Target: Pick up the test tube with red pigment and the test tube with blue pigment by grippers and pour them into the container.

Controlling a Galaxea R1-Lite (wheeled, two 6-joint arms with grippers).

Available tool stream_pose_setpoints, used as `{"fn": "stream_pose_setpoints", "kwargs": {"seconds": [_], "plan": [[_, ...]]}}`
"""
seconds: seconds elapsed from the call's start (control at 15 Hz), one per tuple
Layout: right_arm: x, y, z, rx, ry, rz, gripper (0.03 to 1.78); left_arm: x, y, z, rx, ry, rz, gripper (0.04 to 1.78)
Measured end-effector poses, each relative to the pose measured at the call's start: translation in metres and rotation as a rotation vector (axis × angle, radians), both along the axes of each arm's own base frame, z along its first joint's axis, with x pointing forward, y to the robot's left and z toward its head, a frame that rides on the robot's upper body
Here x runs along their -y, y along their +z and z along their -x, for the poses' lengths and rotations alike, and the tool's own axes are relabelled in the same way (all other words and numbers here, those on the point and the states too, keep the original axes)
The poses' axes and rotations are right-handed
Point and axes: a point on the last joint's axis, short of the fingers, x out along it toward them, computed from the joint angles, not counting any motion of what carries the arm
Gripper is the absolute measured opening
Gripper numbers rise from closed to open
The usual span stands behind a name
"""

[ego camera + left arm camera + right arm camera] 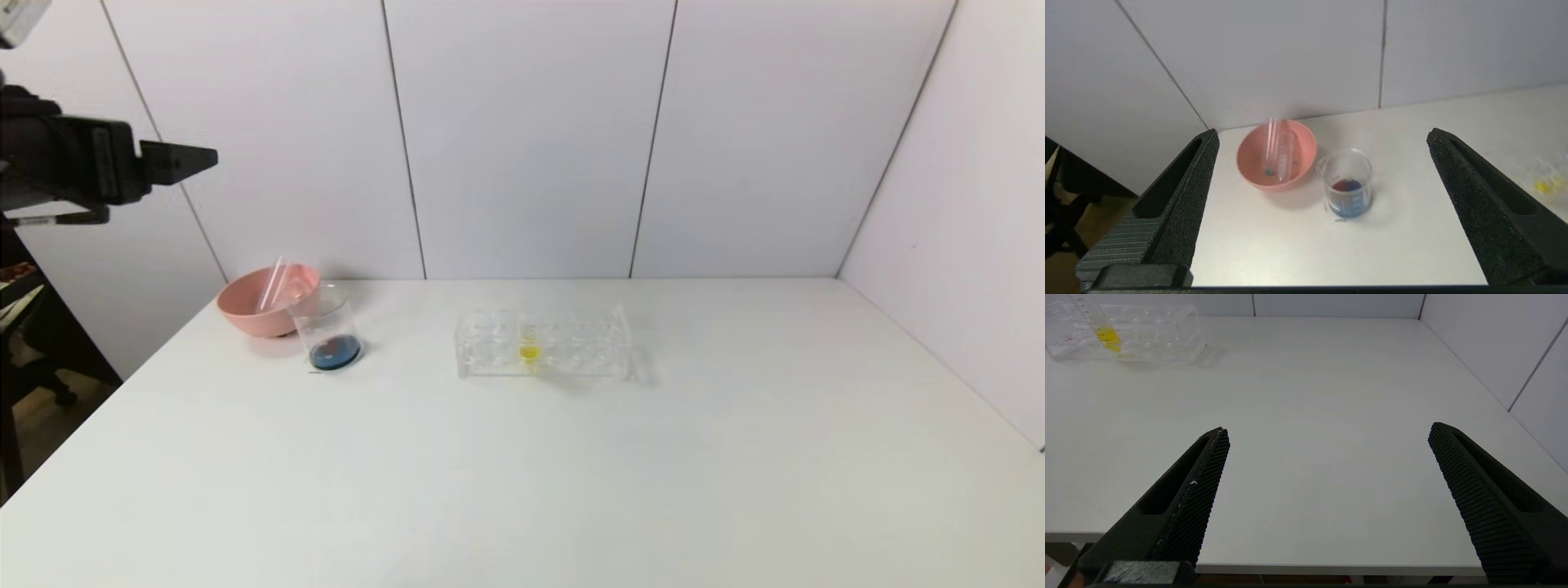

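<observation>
Left hand (1323,212) raised high at the table's (522,490) left edge, wide open, holding nothing. Right hand (1327,498) low over the near right table edge, wide open, empty. Glass beaker (329,331) stands just beside the pink bowl (253,314), holding dark blue liquid with a red patch. Two empty clear test tubes (1280,151) lean inside the bowl. Clear tube rack (543,343) at table centre holds one yellow-liquid tube (529,349)

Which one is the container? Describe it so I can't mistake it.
Start at the table's far left corner, where a pink bowl sits. The container stands right beside it, toward the clear tube rack. It is the small clear glass beaker with dark blue-red liquid at its bottom.
</observation>
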Motion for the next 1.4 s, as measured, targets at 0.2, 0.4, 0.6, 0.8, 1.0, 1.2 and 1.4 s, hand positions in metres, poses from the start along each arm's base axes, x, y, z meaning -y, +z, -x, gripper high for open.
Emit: {"fn": "stream_pose_setpoints", "kwargs": {"seconds": [0.2, 0.4, 0.6, 0.8, 1.0, 1.2, 1.4], "plan": [[0.000, 0.000, 0.000, 0.000, 0.000, 0.000, 1.77, -0.005, -0.008, 0.043, -0.063, -0.151, -0.094, 1.78], [0.000, 0.000, 0.000, 0.000, 0.000, 0.000, 1.77, -0.009, -0.014, 0.076, -0.046, -0.167, -0.101, 1.78], [0.000, 0.000, 0.000, 0.000, 0.000, 0.000, 1.77, -0.008, -0.023, 0.114, 0.002, -0.158, -0.108, 1.78], [0.000, 0.000, 0.000, 0.000, 0.000, 0.000, 1.77, -0.006, -0.037, 0.161, 0.081, -0.157, -0.119, 1.78], [0.000, 0.000, 0.000, 0.000, 0.000, 0.000, 1.77, -0.004, -0.065, 0.205, 0.156, -0.158, -0.138, 1.78], [0.000, 0.000, 0.000, 0.000, 0.000, 0.000, 1.77, -0.002, -0.102, 0.230, 0.210, -0.155, -0.180, 1.78], [0.000, 0.000, 0.000, 0.000, 0.000, 0.000, 1.77, -0.002, -0.140, 0.236, 0.295, -0.160, -0.301, 1.78]]}}
